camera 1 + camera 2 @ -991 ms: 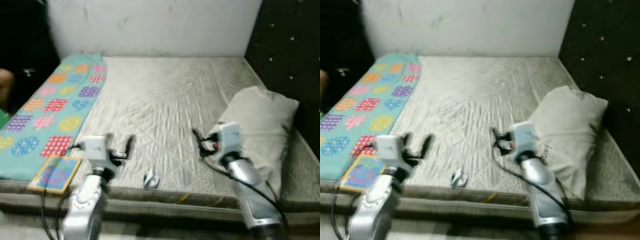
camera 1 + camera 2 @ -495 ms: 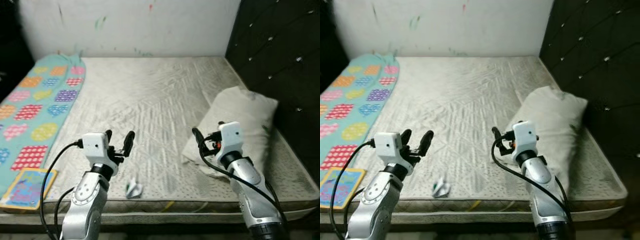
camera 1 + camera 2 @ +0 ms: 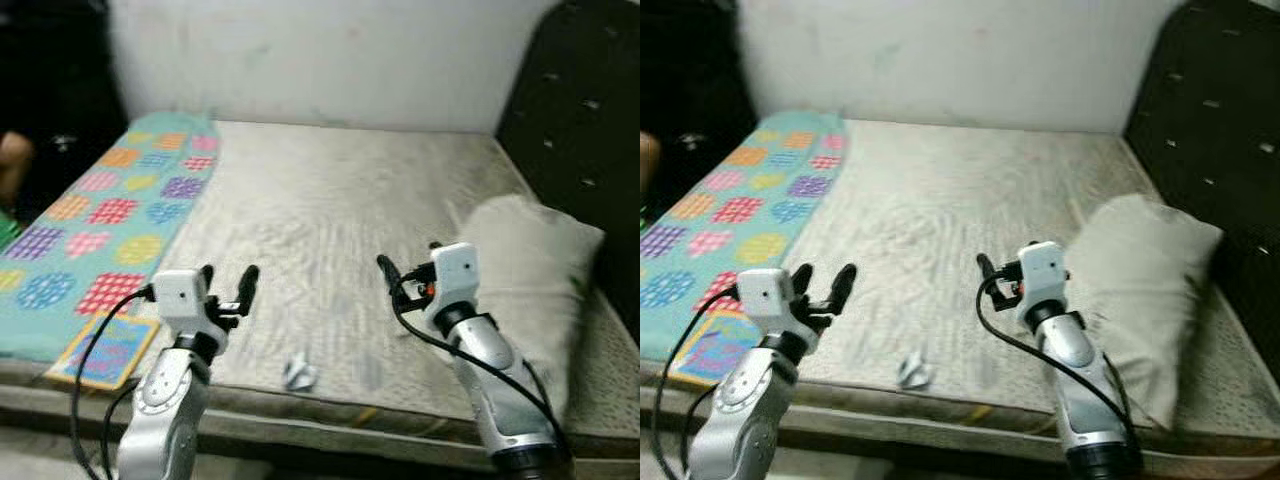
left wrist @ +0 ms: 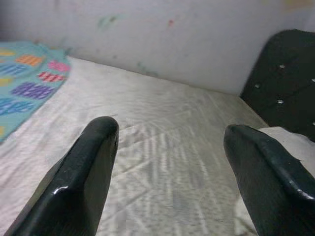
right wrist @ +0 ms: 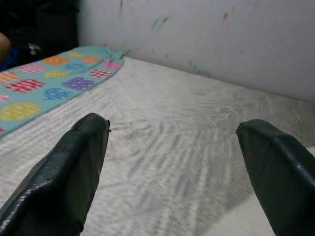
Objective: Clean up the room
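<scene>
Approach step judged in hand: left gripper and right gripper held over bed, jaws spread, nothing held. Wrapper at bed edge judged next pickup; lowering needed.

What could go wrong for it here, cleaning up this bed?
The crumpled scrap lies at the mattress front edge; a clumsy grab might knock it off. The book overhangs that edge and could slide off. The open right gripper hovers beside the pillow and might snag it.
</scene>
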`<state>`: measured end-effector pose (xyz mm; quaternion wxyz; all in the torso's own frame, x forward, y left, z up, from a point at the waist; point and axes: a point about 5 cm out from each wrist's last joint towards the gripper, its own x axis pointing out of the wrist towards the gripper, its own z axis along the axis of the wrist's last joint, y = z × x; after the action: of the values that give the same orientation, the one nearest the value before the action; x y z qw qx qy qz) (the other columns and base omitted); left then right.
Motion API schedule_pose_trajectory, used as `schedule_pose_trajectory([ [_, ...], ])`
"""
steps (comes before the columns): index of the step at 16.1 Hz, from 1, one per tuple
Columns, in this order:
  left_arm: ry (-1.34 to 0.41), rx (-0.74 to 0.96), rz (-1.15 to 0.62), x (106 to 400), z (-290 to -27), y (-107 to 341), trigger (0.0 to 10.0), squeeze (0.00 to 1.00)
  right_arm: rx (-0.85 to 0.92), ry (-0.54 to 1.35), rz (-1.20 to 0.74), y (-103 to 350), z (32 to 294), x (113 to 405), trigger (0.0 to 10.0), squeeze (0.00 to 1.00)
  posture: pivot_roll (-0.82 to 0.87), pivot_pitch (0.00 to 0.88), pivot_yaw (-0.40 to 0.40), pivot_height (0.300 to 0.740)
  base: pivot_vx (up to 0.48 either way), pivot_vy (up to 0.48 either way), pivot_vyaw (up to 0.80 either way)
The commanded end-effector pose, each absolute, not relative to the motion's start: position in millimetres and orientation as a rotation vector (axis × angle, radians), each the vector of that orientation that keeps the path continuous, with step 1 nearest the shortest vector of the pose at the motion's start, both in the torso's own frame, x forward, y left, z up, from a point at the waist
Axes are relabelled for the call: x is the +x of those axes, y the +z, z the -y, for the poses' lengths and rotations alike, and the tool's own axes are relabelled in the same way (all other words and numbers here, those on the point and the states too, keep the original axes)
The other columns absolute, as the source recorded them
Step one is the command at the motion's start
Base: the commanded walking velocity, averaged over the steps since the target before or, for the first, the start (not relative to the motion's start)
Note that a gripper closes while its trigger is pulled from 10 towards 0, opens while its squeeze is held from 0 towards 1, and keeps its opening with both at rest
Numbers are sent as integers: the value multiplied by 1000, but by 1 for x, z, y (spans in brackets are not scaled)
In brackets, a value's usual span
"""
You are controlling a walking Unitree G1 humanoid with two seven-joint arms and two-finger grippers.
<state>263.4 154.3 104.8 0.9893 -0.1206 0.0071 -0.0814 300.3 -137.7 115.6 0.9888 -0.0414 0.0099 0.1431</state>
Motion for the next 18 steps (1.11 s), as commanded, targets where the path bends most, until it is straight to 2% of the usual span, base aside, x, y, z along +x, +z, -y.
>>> schedule_pose_trajectory([
  [1,-165,-240,-22,264,-155,104,10000,0,-90,285,-8,118,137,302,10000,0,17,4,-14,740,0,480,0],
  [8,-169,-248,-14,264,-154,104,10000,0,-99,293,-10,117,137,302,10000,0,16,6,-17,740,0,444,0],
  [13,-202,-274,24,263,-152,110,10000,0,-101,291,-7,117,138,302,10000,0,10,5,-13,740,0,0,0],
  [18,-216,-284,29,262,-151,110,10000,0,-102,291,-6,116,139,302,10000,0,12,1,-13,740,348,0,0],
])
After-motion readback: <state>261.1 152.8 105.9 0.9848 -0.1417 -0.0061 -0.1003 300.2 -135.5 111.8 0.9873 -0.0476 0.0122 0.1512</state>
